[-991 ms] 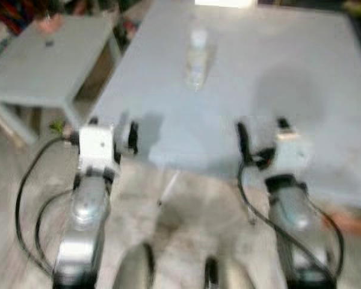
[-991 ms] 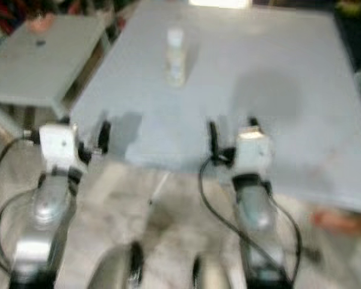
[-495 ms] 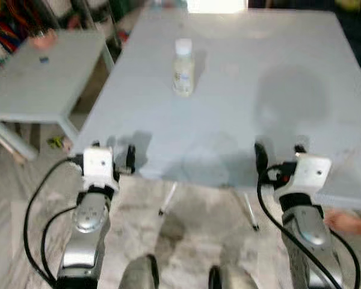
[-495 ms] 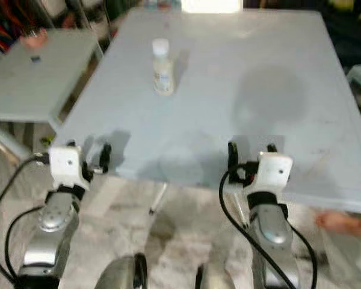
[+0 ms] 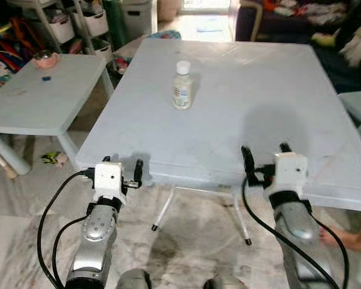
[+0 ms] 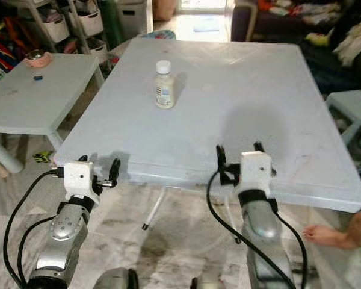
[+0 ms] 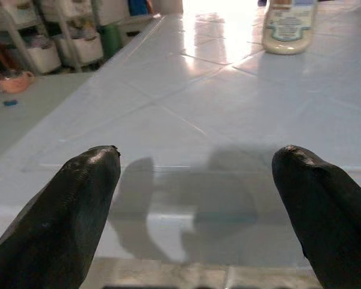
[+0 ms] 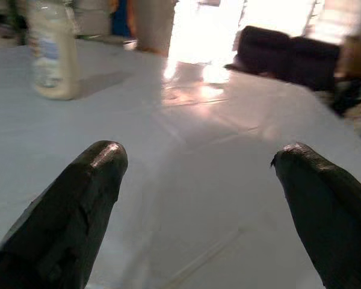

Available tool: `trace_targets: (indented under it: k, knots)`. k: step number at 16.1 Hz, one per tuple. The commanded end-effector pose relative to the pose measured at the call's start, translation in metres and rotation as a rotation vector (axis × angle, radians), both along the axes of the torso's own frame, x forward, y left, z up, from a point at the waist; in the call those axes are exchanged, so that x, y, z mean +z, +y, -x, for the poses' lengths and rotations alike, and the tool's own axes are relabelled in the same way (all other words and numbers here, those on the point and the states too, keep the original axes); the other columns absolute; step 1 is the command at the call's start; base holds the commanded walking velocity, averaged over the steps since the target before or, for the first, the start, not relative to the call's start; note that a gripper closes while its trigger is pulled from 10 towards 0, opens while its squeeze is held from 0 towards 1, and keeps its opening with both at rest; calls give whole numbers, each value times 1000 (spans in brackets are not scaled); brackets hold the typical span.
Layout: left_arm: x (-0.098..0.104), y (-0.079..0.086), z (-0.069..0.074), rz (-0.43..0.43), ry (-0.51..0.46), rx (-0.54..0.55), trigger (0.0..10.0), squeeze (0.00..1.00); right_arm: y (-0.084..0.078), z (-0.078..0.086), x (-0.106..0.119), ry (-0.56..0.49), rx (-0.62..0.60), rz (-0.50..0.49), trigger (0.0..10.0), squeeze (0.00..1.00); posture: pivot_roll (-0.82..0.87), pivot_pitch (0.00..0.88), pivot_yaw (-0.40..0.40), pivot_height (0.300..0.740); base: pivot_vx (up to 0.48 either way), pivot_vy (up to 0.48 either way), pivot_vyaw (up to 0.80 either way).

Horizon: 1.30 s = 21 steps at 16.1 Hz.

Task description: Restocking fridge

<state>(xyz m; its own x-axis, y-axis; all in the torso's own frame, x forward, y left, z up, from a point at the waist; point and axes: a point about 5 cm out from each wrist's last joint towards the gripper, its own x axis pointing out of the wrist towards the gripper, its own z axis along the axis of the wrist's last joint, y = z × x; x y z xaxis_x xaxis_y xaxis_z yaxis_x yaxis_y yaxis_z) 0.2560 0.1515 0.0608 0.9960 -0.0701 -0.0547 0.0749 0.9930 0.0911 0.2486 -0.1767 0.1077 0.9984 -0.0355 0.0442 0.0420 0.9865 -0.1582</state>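
- Left eye view: small bottle (image 5: 182, 85) with white cap stands upright on the pale blue table (image 5: 253, 90), long axis vertical, cap up, well in from the near edge. Left gripper (image 5: 121, 167) hangs at the table's near-left corner, right gripper (image 5: 263, 159) over the near edge. Bottle sits at about 1 o'clock from the left gripper, 11 o'clock from the right, well apart from both. Low side table (image 5: 42, 96) at 9 o'clock carries a pink bowl (image 5: 46, 59) and a small blue bit (image 5: 45, 77). Bare foot (image 5: 342, 236) on the floor at 4 o'clock.
- Right eye view: same layout; more of the table's right edge plus a light blue stool (image 6: 354, 108) at 3 o'clock.
- Left wrist view: left gripper fingers (image 7: 66, 211) spread wide, nothing between them, table edge just below. Bottle at 1 o'clock, far off, cap cut off by the frame; label readable as a band only.
- Right wrist view: right gripper fingers (image 8: 72, 205) spread wide, empty, tips above the tabletop. Bottle blurred at 11 o'clock, well apart. Dark sofa (image 8: 286, 51) beyond the far edge.
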Motion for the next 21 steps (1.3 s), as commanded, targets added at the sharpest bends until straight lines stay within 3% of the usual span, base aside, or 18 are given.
trace_targets:
  k: [1,3,4,5,8,14,21]
  knots:
    - [3,8,-2,-34,-18,23,10000,0,-1,-1,-2,-12,-68,-5,10000,0,-52,0,28,740,0,0,0]
    - [4,10,-3,15,-12,12,10000,0,2,0,3,-49,-45,51,10000,0,-56,0,30,740,0,0,0]
    - [9,6,-5,32,-33,-26,10000,0,6,2,3,-42,43,0,10000,0,-61,0,25,740,0,0,0]
    - [13,2,-8,46,-44,-42,10000,0,6,0,4,-51,46,-85,10000,0,-65,0,25,740,0,0,0]
    - [18,-10,-14,90,-64,-53,10000,0,19,-9,11,-98,62,-120,10000,0,-68,0,25,740,0,0,0]
    - [20,-18,-17,116,-75,-81,10000,0,15,-15,20,-134,138,-63,10000,0,-66,0,7,740,266,0,0]
    - [35,-19,-29,107,-124,-89,10000,0,20,-22,26,-164,145,-68,10000,0,-65,0,13,740,395,0,428]
